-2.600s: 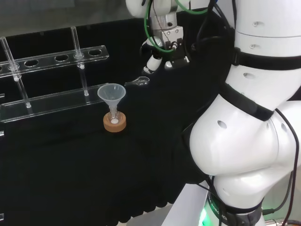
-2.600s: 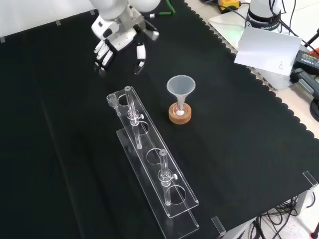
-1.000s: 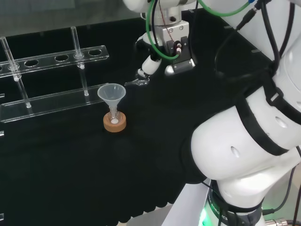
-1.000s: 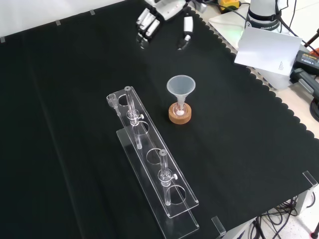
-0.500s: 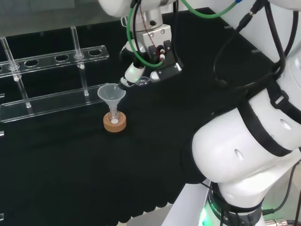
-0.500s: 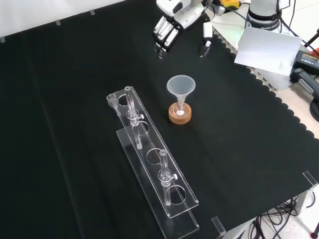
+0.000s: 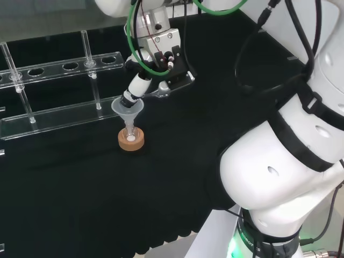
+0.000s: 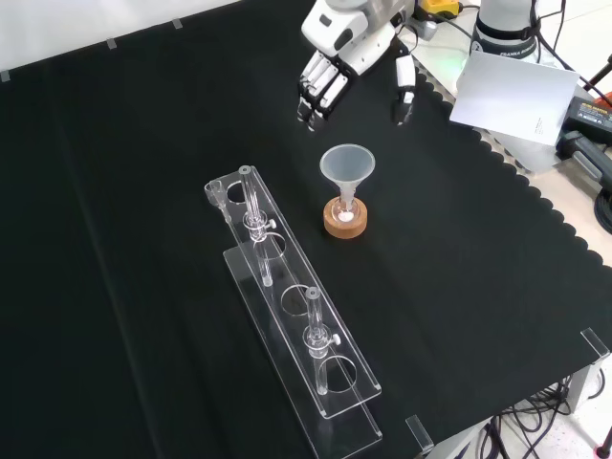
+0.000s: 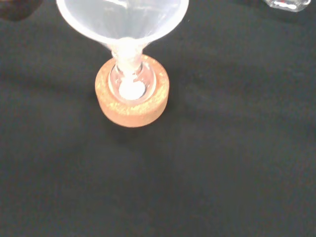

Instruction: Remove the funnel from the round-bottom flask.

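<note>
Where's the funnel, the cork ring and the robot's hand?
funnel [image 8: 347, 163], front view, on its wide cone.
cork ring [image 9: 132, 109], wrist view, on its front side.
hand [image 8: 337, 59], front view, on the palm above the fingers.

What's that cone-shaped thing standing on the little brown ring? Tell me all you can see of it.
It is a funnel of cloudy, see-through plastic: a wide round mouth facing up, narrowing to a short stem. It stands upright, its stem down in the neck of a small clear flask seated in a cork ring on the black cloth. The hand hovers open near it; in the front view nothing grips it.
</note>
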